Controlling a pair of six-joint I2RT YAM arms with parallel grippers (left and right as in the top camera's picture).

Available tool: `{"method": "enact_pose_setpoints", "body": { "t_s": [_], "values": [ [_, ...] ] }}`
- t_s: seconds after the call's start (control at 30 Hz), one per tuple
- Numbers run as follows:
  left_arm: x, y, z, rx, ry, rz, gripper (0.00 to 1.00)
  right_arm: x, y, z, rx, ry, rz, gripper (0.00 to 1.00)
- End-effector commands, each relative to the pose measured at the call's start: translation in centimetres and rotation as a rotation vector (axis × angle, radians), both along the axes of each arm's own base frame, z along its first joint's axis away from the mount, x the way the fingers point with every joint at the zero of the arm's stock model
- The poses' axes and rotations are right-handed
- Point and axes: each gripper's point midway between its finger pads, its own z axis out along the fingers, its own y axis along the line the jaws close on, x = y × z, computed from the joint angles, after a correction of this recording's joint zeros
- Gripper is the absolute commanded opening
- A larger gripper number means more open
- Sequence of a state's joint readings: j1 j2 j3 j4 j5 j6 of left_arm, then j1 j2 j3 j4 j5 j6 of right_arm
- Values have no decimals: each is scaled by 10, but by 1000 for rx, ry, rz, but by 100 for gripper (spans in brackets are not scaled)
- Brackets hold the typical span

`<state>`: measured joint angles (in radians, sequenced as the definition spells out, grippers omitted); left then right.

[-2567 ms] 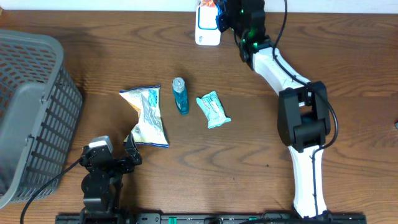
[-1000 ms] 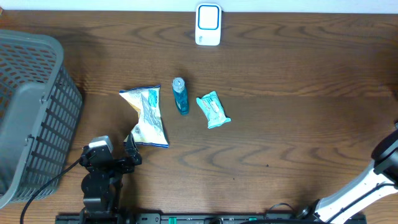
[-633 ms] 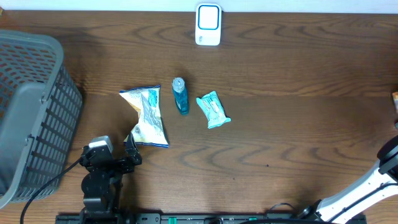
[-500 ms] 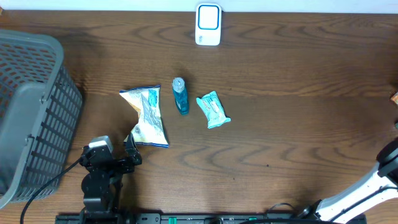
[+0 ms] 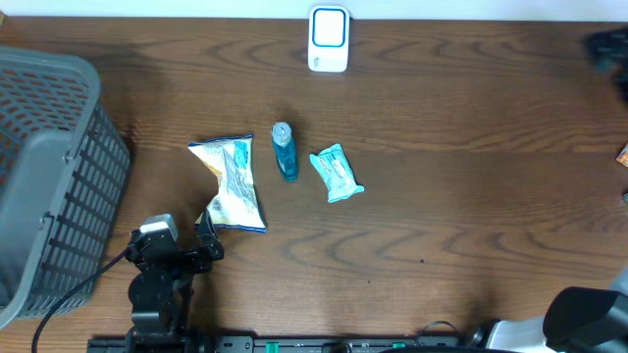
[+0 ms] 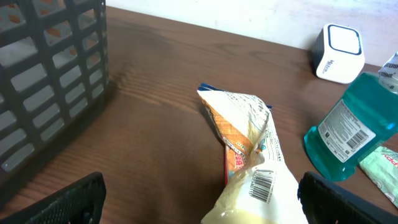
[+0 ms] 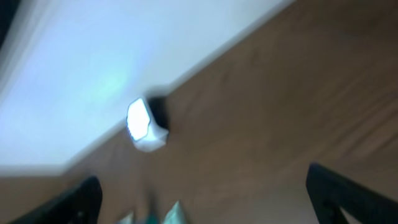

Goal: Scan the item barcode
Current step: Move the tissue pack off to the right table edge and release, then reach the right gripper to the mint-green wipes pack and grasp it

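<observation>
A white barcode scanner (image 5: 329, 39) stands at the table's far edge; the blurred right wrist view also catches this scanner (image 7: 144, 124). Mid-table lie a chip bag (image 5: 234, 183), a blue bottle (image 5: 285, 150) and a teal wipes pack (image 5: 337, 173). My left gripper (image 5: 208, 238) rests open just short of the chip bag (image 6: 249, 143), whose barcode (image 6: 262, 183) faces up between the fingers. My right gripper (image 7: 205, 199) is open and empty, in motion; a dark blur (image 5: 608, 44) at the top right may be that arm.
A grey mesh basket (image 5: 49, 186) fills the left side of the table, and the basket (image 6: 50, 74) rises close on the left in the left wrist view. A sliver of an orange item (image 5: 623, 154) shows at the right edge.
The right arm has left the scanner, swung off to the right and opened its jaws; it is now a blur at the top right. The left arm and the table items are unmoved.
</observation>
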<state>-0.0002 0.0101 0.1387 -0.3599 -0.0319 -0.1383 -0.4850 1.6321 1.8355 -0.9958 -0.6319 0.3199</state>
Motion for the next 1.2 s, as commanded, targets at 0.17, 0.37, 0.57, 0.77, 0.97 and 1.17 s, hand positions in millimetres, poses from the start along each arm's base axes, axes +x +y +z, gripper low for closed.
{"method": "enact_pose_setpoints", "body": {
  "t_s": [0.17,0.37,0.57,0.77,0.97,1.17],
  "values": [
    [0,2,1,-8,-6,10,98,-5,177,-57,-130,177,457,94],
    [0,2,1,-9,-6,10,98,-42,272,-120,-245,336,687,1],
    [0,2,1,-8,-6,10,98,-64,305,-196,-351,501,719,1],
    [0,2,1,-9,-6,10,97,-74,330,-239,-372,575,782,1],
    [0,2,1,-9,-6,10,98,-76,345,-280,-395,635,812,1],
    [0,2,1,-9,-6,10,98,-88,341,-333,-415,775,825,1]
  ]
}}
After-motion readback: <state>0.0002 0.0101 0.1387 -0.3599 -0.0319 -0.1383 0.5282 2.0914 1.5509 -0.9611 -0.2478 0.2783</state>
